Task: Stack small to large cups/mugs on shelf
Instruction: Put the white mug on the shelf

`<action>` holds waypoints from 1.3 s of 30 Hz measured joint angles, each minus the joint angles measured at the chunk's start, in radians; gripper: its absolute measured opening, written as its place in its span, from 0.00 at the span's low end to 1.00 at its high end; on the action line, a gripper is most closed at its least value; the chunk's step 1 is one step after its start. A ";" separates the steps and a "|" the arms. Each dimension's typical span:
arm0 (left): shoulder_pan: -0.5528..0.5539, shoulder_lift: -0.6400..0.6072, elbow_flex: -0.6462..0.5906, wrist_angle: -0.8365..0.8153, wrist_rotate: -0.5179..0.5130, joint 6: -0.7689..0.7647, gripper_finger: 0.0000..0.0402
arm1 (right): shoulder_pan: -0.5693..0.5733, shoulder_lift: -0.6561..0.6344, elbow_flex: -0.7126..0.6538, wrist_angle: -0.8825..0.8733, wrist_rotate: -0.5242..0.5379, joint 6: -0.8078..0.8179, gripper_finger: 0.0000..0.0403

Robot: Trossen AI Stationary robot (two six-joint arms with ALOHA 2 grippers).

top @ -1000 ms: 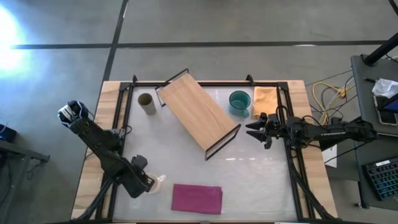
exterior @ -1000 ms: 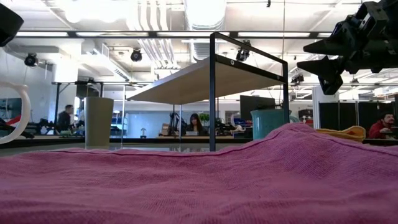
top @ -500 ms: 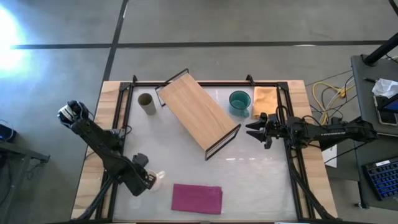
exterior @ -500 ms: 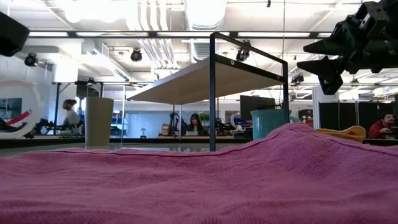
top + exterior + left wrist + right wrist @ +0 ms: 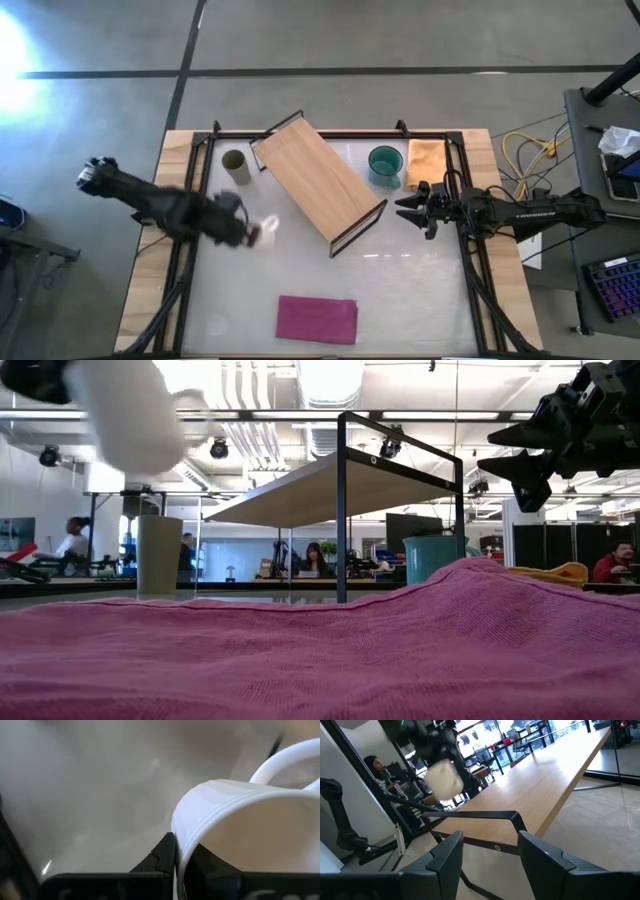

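My left gripper (image 5: pixel 250 233) is shut on the white handled mug (image 5: pixel 266 230), high above the table, left of the shelf. The mug also shows in the low view (image 5: pixel 135 410) and in the right wrist view (image 5: pixel 443 779). The light-wood shelf (image 5: pixel 318 180) stands slantwise at the table's middle on its black wire frame. The olive-brown cup (image 5: pixel 236 166) stands upright at the far left. The teal mug (image 5: pixel 384 163) stands right of the shelf. My right gripper (image 5: pixel 405 210) is open and empty, above the table, right of the shelf. My left gripper holds the white mug by its rim wall (image 5: pixel 181 845), one finger outside (image 5: pixel 162 854) and one inside the mug. The fingers come steeply down from the table's left. The mug is lifted clear of the table, its handle (image 5: pixel 285 760) away from the fingers.
A magenta cloth (image 5: pixel 316 318) lies flat near the front edge and fills the low view's foreground (image 5: pixel 320 650). An orange cloth (image 5: pixel 426 163) lies beside the teal mug. A black frame (image 5: pixel 330 133) borders the table. People sit in the room beyond.
My left gripper has swung fast from the table's near left corner toward the far edge and upward, nearer the shelf, carrying the white mug. The mug, low at the left before, is now lifted high and clear of the table.
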 joint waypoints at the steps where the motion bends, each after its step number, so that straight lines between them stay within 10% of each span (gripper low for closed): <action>1: 0.044 -0.013 0.023 0.001 -0.029 0.044 0.00 | 0.000 0.000 0.000 0.000 0.000 0.000 0.45; 17: 0.754 0.241 0.360 0.183 0.102 0.753 0.00 | 0.000 0.000 0.000 0.003 0.000 0.000 0.45; 28: 0.858 0.550 0.689 -0.052 0.193 0.933 0.00 | 0.000 0.000 0.000 0.012 0.000 0.228 0.45; 39: 0.911 0.630 0.721 -0.123 0.189 0.883 0.00 | 0.000 0.000 0.000 0.027 0.000 0.322 0.45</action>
